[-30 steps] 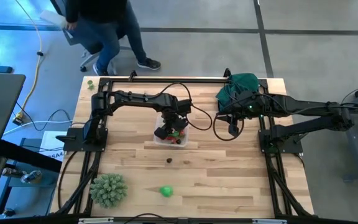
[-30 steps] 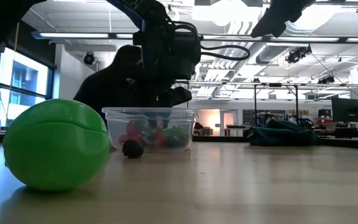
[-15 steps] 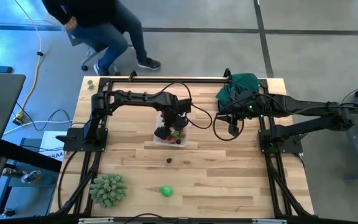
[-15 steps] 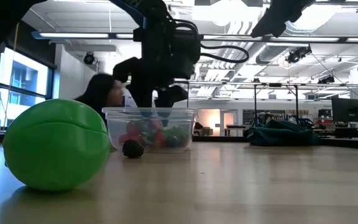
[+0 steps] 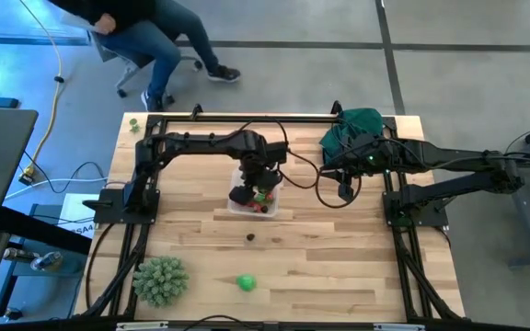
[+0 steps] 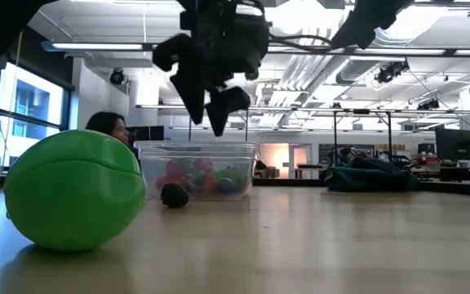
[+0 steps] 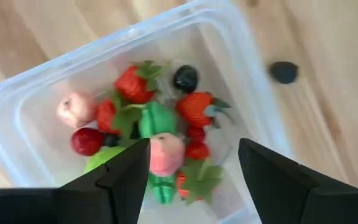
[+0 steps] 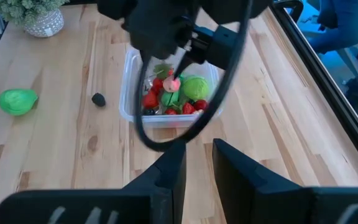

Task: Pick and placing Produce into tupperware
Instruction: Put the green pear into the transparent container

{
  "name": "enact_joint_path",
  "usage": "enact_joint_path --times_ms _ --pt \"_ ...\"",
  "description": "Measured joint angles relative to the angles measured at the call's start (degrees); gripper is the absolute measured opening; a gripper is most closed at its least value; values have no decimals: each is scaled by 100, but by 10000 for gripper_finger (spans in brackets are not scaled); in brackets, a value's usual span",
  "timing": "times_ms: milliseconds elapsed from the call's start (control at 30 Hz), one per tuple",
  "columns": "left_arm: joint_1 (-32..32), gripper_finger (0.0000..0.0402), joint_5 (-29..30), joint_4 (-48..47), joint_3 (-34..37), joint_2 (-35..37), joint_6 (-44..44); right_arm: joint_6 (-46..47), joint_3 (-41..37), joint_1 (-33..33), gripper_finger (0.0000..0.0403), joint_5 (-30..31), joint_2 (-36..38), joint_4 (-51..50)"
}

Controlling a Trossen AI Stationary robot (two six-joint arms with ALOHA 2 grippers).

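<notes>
The clear tupperware [image 5: 267,206] stands mid-table, and in the left wrist view its wall [image 7: 17,106] surrounds several produce pieces: red strawberries [image 7: 133,83], pink peaches [image 7: 166,154], green pieces and a dark berry. My left gripper [image 6: 206,114] hangs open right above it, clear of the rim [image 6: 196,145], touching nothing. One dark berry [image 5: 250,237] lies on the table near the container. A green round piece [image 5: 246,282] lies nearer the near edge. My right gripper [image 5: 344,192] waits slightly open above the table to the container's right.
A spiky pale-green potted plant sits at the near-left corner. A dark green cloth [image 5: 355,129] lies at the far-right corner under my right arm. A person sits beyond the far edge. Bare wood lies between the container and the near edge.
My left gripper has risen straight up from inside the tupperware to above its rim, its fingers apart. The produce stays in the container. The person beyond the far edge has shifted.
</notes>
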State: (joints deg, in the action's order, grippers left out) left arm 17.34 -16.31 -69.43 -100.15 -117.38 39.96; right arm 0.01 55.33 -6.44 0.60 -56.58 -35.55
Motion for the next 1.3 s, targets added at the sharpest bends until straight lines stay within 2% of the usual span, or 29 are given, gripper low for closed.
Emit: enact_joint_path --times_ms 400,567,733,867,1067,1200,1300 --pt "-1081 232 140 -1135 -376 125 -177 0 0 2 68 0 -2 0" --pt "-1660 232 597 -1154 -372 472 -384 0 0 2 68 0 -2 -11" --pt "-2175 232 1400 -1018 -362 992 -872 0 0 2 68 0 -2 -17" --pt "-2534 232 1921 -208 46 1526 -1133 0 0 2 68 0 -2 -20" --pt "-2938 232 1918 1407 1358 2244 -1199 0 0 2 68 0 0 -13" --pt "-3255 232 1637 2508 2378 2641 -1369 0 0 2 68 0 0 -16" --pt "-3506 232 1074 3464 3023 2770 -1606 0 0 2 68 0 0 -15"
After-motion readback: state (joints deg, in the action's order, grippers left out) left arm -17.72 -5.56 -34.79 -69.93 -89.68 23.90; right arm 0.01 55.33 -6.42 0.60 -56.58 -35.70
